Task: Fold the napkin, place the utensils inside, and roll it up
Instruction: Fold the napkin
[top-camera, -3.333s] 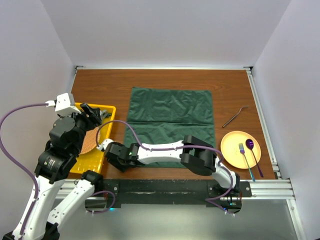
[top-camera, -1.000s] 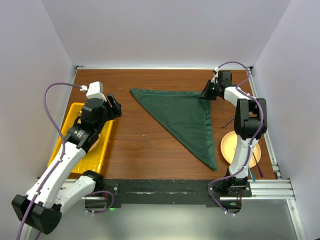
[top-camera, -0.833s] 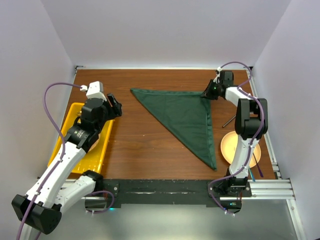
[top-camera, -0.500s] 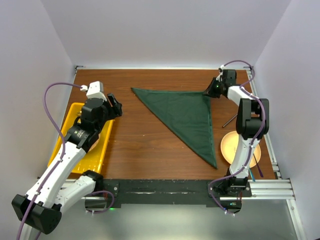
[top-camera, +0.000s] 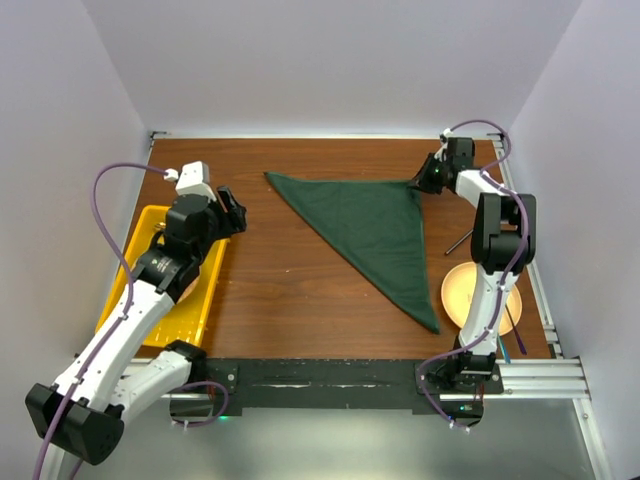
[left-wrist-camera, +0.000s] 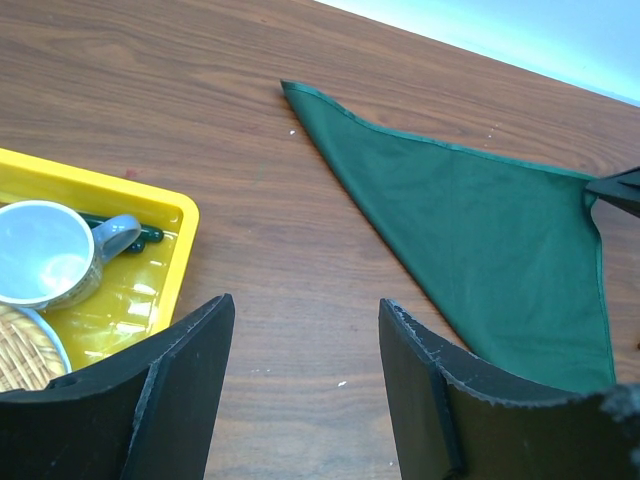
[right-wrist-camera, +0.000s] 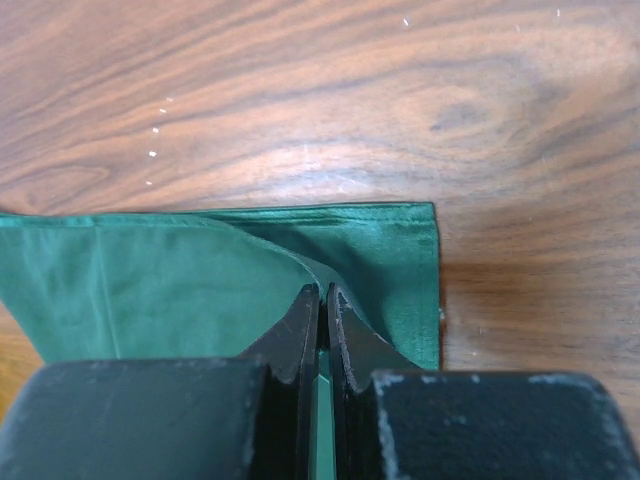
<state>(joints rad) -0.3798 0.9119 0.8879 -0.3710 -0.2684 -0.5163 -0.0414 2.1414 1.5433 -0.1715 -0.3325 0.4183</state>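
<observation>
Dark green cloth napkin (top-camera: 385, 225) lies folded into a triangle on the brown wooden table (top-camera: 300, 285): one edge along the far side, one point toward the near edge. Right gripper (right-wrist-camera: 322, 318) is at the napkin's far-right corner, fingers together, clamped on a raised fold of the cloth. The rest of that corner lies flat on the wood. Left gripper (left-wrist-camera: 305, 395) hovers over the table by the far-right corner of the yellow plastic tray (left-wrist-camera: 170, 205), fingers wide apart, nothing between them, well clear of the napkin. The tray holds a pale blue-grey mug (left-wrist-camera: 45, 250) and a brown woven disc (left-wrist-camera: 20, 345). Thin straight dark grey stick-like utensil (top-camera: 460, 242) lies on bare wood just right of the napkin's right edge, not touching it, partly hidden by the right arm. Round yellow plate (top-camera: 452, 292) sits nearer, just beside the napkin's near point, mostly behind the arm. Can't tell what's on it.
</observation>
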